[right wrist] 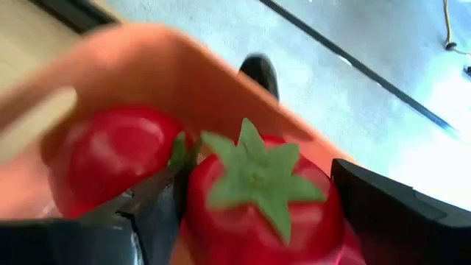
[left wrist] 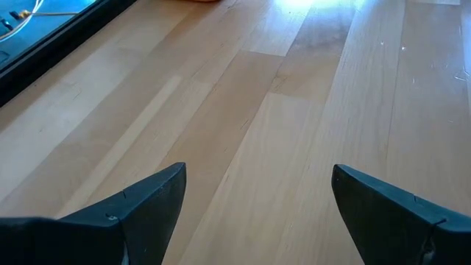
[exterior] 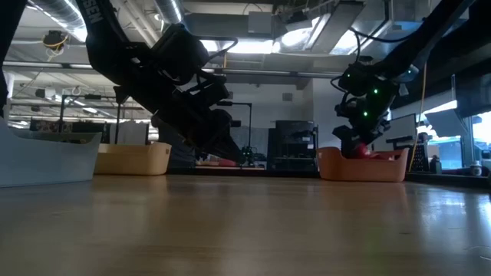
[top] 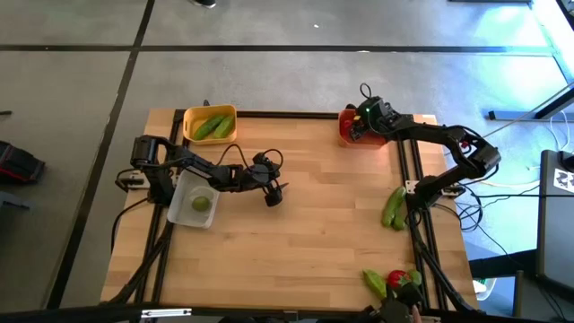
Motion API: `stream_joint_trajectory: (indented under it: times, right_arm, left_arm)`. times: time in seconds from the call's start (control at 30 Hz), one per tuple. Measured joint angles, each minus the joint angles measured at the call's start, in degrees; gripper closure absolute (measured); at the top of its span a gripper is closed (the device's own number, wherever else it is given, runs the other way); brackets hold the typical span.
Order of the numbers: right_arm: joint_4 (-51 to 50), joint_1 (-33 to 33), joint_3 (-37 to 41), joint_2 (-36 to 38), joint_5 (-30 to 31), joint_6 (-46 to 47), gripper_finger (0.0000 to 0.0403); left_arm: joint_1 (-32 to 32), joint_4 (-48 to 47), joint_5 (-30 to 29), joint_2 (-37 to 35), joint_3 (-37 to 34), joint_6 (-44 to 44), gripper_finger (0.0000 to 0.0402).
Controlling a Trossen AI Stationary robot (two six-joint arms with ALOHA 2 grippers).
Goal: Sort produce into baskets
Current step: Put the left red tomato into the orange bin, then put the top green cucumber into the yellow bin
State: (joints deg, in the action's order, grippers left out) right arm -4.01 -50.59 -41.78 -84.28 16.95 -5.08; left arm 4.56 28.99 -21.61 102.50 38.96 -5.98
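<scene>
Two dark fingers (right wrist: 383, 213) fill the bottom of the right wrist view, and a red tomato with a green star top (right wrist: 257, 195) sits right between them. The right gripper (top: 357, 127) is clenched on that tomato. A second red tomato (right wrist: 110, 165) lies just beside it, touching one finger. Both are inside the orange basket (top: 345, 136), which stands at the upper right of the wooden surface (top: 296, 242) in the high view. The rim of the basket rises behind the tomatoes.

The left gripper (top: 273, 192) hangs over the bare middle of the surface, a bit left of center in the high view. Its fingers (left wrist: 132, 210) are spread wide and hold nothing. Only wood planks show between them.

At the upper left of the surface stands the yellow basket (top: 191, 117) with green cucumbers (top: 213, 127) in it. Lower down, at the left edge, is the whitish tray (top: 182, 192) with a small round green piece (top: 200, 203) inside. The left arm reaches out just above this tray.

At the right edge of the surface lie two more green cucumbers (top: 393, 207), close together. Near the bottom right corner there is a green piece (top: 375, 282) next to a red tomato (top: 396, 279).

Black rails run along both sides of the surface. Cables lie on the floor at the right. I cannot read any writing.
</scene>
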Motion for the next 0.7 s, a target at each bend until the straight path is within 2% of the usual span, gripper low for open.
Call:
stream_joint_trajectory:
  times: [0.17, 0.33, 0.7]
  right_arm:
    - [-3.39, 0.00, -2.18, 2.57, -0.51, 0.00, 0.0086]
    - [-9.25, 0.74, -5.09, 5.38, -4.43, 0.20, 0.0086]
    - [-17.51, 11.57, -7.95, 13.13, -9.06, 1.57, 0.0086]
  left_arm:
    - [0.00, 0.00, 0.00, 0.00, 0.00, -0.34, 0.0064]
    - [-0.06, 0.00, 0.00, 0.00, 0.00, -1.17, 0.0064]
    - [-0.55, 0.00, 0.09, 0.00, 0.00, -2.31, 0.0064]
